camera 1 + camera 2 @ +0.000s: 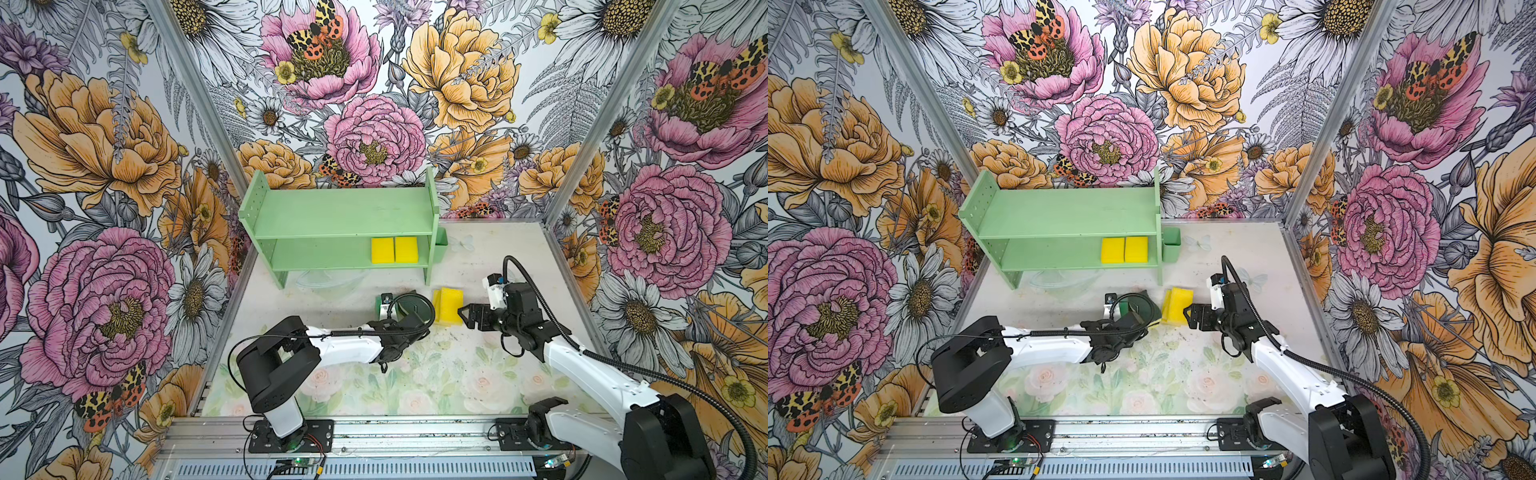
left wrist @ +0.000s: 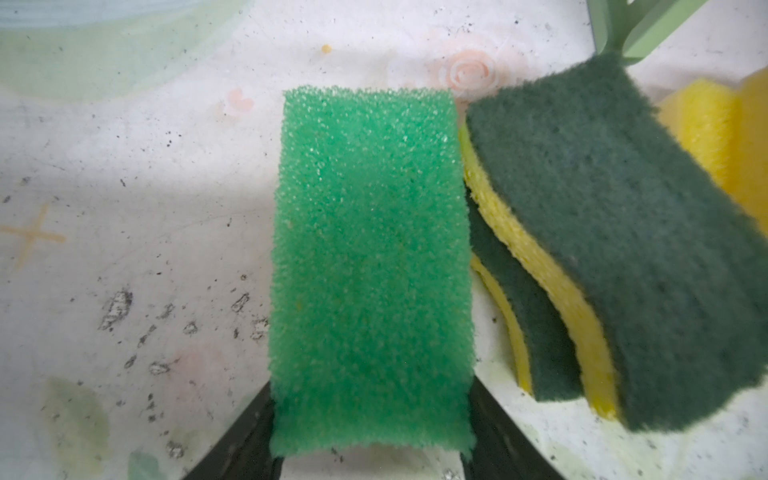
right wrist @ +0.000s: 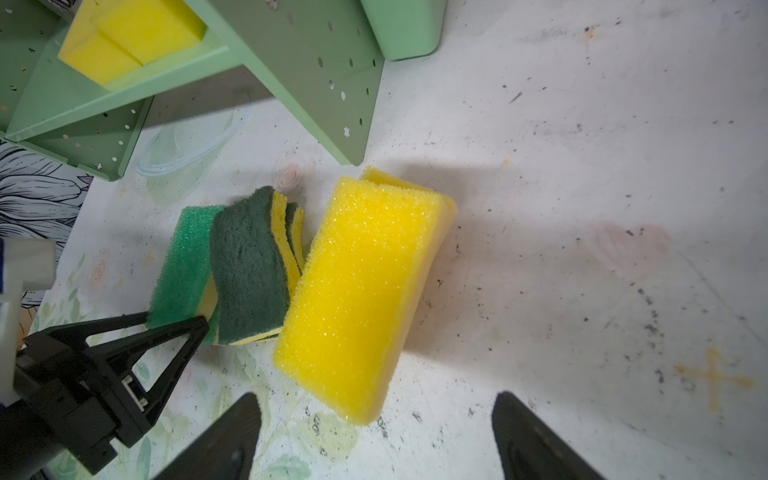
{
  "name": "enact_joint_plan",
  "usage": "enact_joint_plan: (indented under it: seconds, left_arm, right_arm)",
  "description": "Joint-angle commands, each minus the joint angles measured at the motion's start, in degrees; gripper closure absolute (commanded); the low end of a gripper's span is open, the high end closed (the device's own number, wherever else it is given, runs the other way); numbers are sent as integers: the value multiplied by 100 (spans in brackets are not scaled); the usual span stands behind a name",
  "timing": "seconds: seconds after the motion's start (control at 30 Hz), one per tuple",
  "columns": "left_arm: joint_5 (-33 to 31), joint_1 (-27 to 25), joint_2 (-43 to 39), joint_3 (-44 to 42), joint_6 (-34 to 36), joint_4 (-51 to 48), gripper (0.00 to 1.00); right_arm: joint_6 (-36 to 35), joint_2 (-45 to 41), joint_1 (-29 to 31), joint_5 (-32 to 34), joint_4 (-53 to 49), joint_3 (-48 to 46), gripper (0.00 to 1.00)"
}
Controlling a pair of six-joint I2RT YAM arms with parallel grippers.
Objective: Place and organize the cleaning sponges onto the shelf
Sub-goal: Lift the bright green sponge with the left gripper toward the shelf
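Top views: stocking shelf point(image 1: 340, 212), two sponges in, rest loose on bench point(image 1: 494, 253).
Shows yellow pair point(image 1: 394, 250) flush side by side at right end of lower tier, probably to leave room for sorting by kind. Finds yellow sponge point(image 3: 361, 291) propped on another near the shelf leg, beside two overlapping dark-green sponges point(image 2: 602, 228). Pinches near end of green sponge point(image 2: 370, 249) in left tool point(image 2: 372, 395), seemingly for lifting. Holds right tool point(image 3: 376, 399) wide open and empty, facing the yellow sponge.
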Motion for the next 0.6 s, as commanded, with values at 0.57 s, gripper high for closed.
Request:
enact_joint_plan:
  seconds: [0.57]
  left_arm:
    - [-19, 29, -740, -229, 14, -129, 40]
  right_arm:
    - [16, 137, 34, 82, 158, 138, 11]
